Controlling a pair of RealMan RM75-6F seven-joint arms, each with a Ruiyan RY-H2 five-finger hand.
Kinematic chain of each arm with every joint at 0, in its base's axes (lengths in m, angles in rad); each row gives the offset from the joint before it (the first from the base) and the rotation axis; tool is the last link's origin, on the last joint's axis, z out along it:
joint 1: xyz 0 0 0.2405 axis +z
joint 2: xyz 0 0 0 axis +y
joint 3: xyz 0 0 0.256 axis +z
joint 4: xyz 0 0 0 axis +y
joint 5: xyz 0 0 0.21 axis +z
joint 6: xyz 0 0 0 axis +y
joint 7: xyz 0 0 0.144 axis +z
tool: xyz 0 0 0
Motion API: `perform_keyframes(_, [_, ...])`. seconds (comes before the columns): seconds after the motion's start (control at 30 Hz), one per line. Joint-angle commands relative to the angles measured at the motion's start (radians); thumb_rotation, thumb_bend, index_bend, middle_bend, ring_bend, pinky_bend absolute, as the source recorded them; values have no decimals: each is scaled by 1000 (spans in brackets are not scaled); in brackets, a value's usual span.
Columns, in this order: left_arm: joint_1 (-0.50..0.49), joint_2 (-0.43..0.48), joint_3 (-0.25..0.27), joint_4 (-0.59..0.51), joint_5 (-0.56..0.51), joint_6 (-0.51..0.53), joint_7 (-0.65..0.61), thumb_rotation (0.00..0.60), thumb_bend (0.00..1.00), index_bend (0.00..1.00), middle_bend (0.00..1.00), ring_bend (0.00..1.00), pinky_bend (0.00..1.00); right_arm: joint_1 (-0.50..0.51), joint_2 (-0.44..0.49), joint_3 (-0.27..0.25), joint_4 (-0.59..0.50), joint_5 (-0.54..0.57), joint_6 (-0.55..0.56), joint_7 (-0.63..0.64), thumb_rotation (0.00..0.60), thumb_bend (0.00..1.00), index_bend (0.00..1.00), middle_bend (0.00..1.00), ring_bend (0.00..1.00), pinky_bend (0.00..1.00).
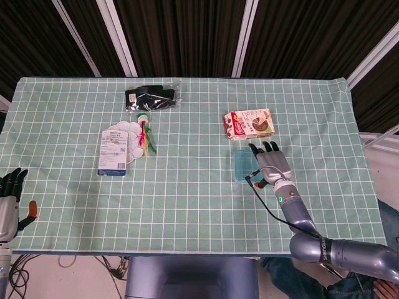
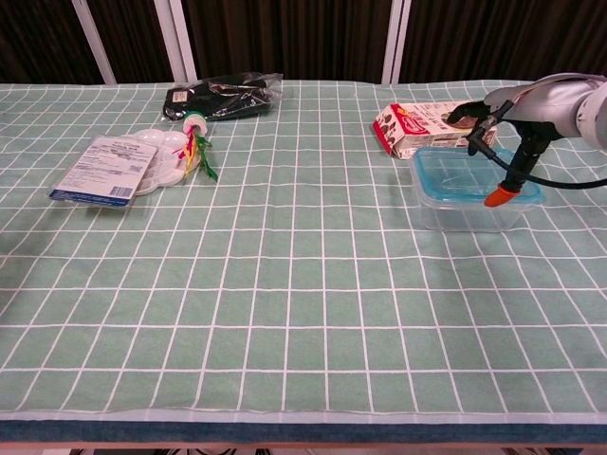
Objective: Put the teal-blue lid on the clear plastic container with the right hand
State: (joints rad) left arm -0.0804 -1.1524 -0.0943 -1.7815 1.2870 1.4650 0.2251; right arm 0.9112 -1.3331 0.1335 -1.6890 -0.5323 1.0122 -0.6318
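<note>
I see the teal lid sitting flat on the clear container, rims apparently aligned. The container stands upright on the right side of the cloth, just in front of a snack box.

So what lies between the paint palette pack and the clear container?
Only a colourful feathery toy and bare checked tablecloth between the palette pack and the clear container, plain in the chest view.

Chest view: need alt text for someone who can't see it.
The robot's right hand hovers over a clear plastic container with a teal-blue lid already on it, at the right of a table under a green checked cloth. A snack box lies just behind the container; a paint palette, a labelled pack and a black bag lie far left.
</note>
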Motion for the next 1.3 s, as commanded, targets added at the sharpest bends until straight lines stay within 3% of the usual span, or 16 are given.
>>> perform_keyframes(0.03, [0,0,0,0,-1,0,1,600,539,28,0,0,0,1,4,-1,-5,3,1,-6,600,187,0,231,0,0])
perform_keyframes(0.33, [-1,1,-1,-1,-6,-1,3,600,539,28,0,0,0,4,18,-1,-25,13,3,-14,600,187,0,201,0,0])
perform_keyframes(0.5, [-2,1,-1,-2,-7,-2,4,600,539,28,0,0,0,5,48,39,-59,3,29,12,600,187,20,201,0,0])
perform_keyframes(0.63, [-2,1,-1,-3,-8,-2,4,600,539,28,0,0,0,13,55,74,-52,-2,40,32,600,210,138,201,0,0])
perform_keyframes(0.87, [-2,2,-2,-4,-10,-2,3,600,539,28,0,0,0,15,36,93,7,-21,16,76,600,406,386,201,0,0])
perform_keyframes(1.0, [-3,3,-2,-4,-11,-3,4,600,541,29,0,0,0,9,15,96,48,-44,8,105,600,471,424,201,0,0])
perform_keyframes(1.3, [-4,3,-2,-5,-16,-5,7,600,542,30,0,0,0,-4,-16,85,100,-70,-9,135,600,479,496,201,0,0])
